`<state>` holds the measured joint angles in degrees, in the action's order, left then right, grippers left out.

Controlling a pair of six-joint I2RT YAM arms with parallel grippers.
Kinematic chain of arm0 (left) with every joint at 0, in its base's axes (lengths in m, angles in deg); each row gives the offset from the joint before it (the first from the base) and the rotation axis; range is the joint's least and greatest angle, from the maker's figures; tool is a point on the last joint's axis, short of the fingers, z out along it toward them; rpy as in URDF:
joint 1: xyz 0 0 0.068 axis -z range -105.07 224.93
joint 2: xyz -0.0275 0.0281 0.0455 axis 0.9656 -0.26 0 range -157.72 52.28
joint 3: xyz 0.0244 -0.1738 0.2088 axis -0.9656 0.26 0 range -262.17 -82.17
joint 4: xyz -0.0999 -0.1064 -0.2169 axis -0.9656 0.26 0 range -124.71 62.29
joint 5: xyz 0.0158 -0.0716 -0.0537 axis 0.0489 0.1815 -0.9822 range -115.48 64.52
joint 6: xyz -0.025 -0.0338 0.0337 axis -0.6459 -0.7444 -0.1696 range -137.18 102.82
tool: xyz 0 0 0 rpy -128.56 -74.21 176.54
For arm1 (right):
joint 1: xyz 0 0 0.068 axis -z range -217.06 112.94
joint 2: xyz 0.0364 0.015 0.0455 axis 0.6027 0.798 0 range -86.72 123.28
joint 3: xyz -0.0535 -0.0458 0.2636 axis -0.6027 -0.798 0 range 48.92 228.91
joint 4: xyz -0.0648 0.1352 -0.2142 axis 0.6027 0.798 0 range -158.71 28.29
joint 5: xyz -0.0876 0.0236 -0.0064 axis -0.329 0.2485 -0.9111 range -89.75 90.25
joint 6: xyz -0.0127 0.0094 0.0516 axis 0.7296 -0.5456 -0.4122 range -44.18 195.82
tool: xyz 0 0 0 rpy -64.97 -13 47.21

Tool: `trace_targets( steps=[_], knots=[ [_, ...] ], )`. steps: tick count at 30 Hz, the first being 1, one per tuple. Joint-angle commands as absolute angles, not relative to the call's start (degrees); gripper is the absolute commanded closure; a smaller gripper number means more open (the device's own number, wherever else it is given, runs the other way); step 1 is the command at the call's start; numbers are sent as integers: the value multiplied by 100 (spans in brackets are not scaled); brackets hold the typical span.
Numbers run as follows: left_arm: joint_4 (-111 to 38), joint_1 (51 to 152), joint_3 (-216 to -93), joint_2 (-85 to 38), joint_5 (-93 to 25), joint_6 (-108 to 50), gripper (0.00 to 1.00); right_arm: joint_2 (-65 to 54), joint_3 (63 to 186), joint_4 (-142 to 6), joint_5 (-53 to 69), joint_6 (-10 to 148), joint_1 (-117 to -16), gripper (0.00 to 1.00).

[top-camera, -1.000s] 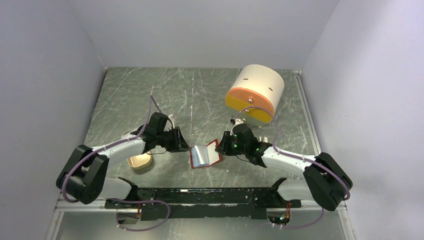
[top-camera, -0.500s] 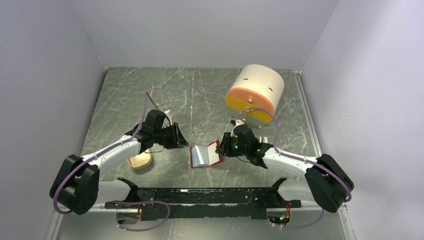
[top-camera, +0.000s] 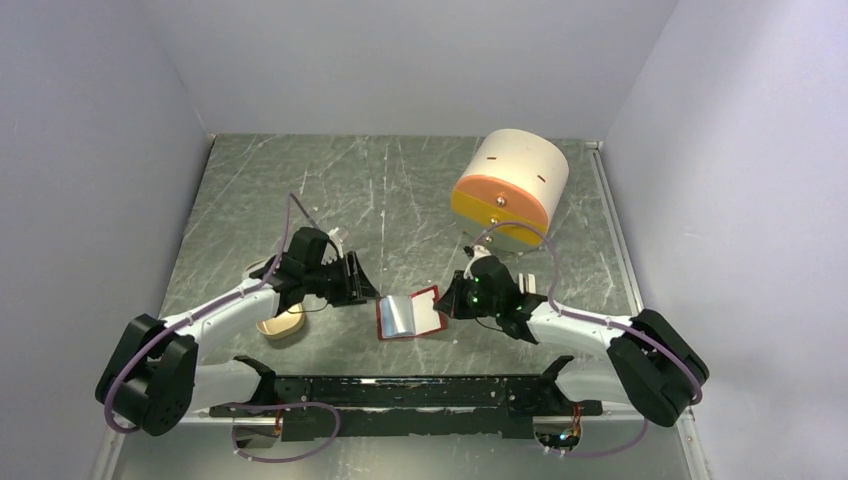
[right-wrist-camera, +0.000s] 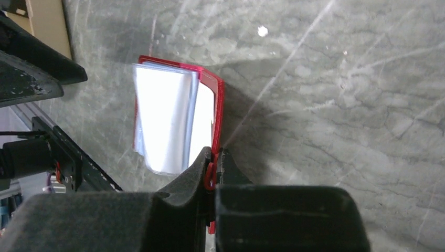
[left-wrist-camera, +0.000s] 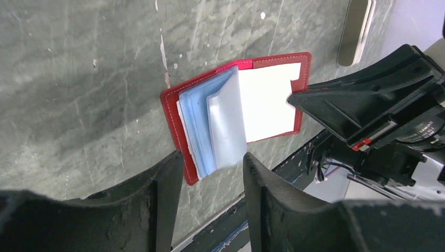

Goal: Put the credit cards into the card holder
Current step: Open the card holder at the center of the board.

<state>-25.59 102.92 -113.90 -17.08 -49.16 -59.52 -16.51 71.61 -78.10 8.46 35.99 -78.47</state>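
Right gripper: I am clamping it fully shut on the red edge of the card holder. A sliver of red is showing between the pressed fingers at the lower centre of the right wrist view.

Left gripper: I am holding its jaws apart with nothing between them, the tips hovering just short of the holder's near edge.

Location: the card holder is lying open on the table, just below the middle of the top view, between my two grippers. Its long axis is running left to right in that frame, with the fold crossing it. The right gripper is gripping the right-hand end; the left gripper is standing just beside the left-hand end, apart from it. In the left wrist view the pale blue pockets are fanning up over the half nearer my left fingers, directly above their tips in the frame.

As to the credit cards: I am finding no loose card that I can identify in any view. White glare on the holder's far half is preventing me from telling whether one is seated there. The beige tray is sitting at lower left of the left gripper, its contents not discernible.

Judgement: the right arm is anchoring the holder, and the left arm is the free one nearer the pockets, so an insertion would be coming along the long axis from the left
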Motion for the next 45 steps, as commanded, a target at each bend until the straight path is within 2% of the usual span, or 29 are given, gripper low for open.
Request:
trace_targets(
  steps=[1,10,15,20,23,26,29,31,36,38,40,45],
  knots=[
    [-3220,10332,-11077,-1714,-5401,-6294,49,-1642,6749,-8306,939,3363,-7775,100],
    [-4185,10362,-10585,-1945,-5775,-6590,42,-2003,6045,-8487,790,3101,-7690,100],
    [-5217,10442,-10358,-2344,-6178,-6903,42,-2063,6086,-8476,807,3115,-7689,100],
    [-5450,10613,-10457,-2758,-6092,-6924,43,-1856,6114,-8548,813,3109,-7672,100],
    [-5639,10679,-10459,-2876,-6113,-6968,47,-1799,6059,-8671,856,3075,-7677,100],
    [-5835,10730,-10466,-2979,-6212,-6998,58,-1829,6050,-8692,879,3064,-7668,100],
    [-6035,10757,-10495,-3077,-6380,-7075,80,-1895,6116,-8620,948,3062,-7662,91],
    [-6119,10795,-10524,-3087,-6447,-7121,89,-1980,6231,-8502,1018,3083,-7671,86],
    [-5882,11011,-10766,-2988,-6305,-7099,91,-2223,6672,-8090,1203,3059,-7691,53],
    [-5685,11121,-10929,-2951,-6205,-7053,91,-2221,6781,-8128,1265,3012,-7732,43],
    [-5522,11216,-11064,-2921,-6097,-6989,91,-2103,6875,-8177,1299,2970,-7800,38],
    [-5319,11360,-11287,-2990,-5977,-6918,91,-1761,7024,-8437,1355,2849,-7982,35]
  ],
)
